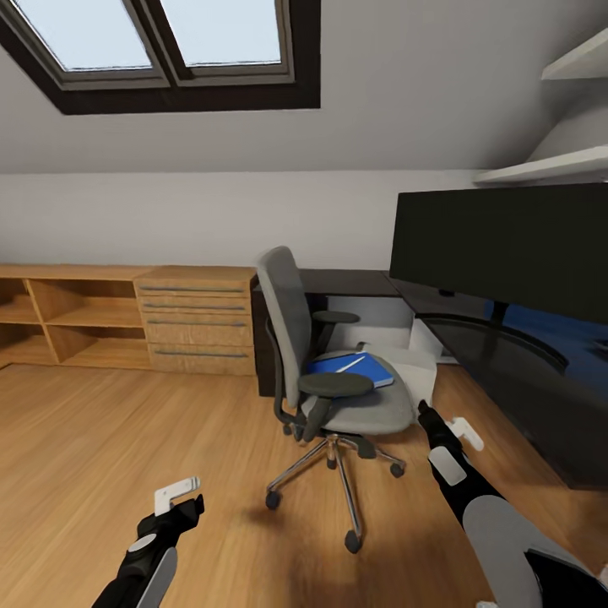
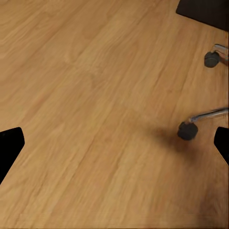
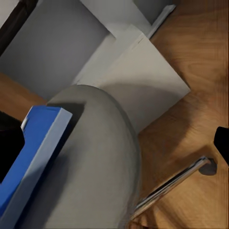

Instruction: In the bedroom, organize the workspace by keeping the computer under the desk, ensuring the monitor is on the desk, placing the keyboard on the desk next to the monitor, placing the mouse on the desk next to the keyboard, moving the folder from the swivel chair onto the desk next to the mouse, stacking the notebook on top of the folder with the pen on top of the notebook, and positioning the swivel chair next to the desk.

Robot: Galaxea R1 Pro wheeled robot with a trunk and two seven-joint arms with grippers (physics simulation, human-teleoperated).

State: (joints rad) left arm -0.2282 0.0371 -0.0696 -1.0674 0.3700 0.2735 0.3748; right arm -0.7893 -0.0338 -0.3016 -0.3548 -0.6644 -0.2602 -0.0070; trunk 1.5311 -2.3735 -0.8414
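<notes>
The right gripper (image 1: 456,426), seemingly open and empty, hovers beside the swivel chair (image 1: 338,371), where the blue folder (image 1: 350,369) lies with the pen (image 1: 350,364); next it should reach and grasp the folder.

I see the swivel chair (image 1: 338,371) left of the table (image 1: 507,371), the folder (image 1: 355,369) on its seat, pen (image 1: 350,364) on top; the monitor (image 1: 507,245) stands on the table, drawer chest (image 1: 198,319) behind.

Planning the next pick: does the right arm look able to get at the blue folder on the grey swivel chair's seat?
Probably yes: the right pincer hangs beside the seat of the grey swivel chair, and the blue folder lies uncovered, on that side of the near armrest.
</notes>
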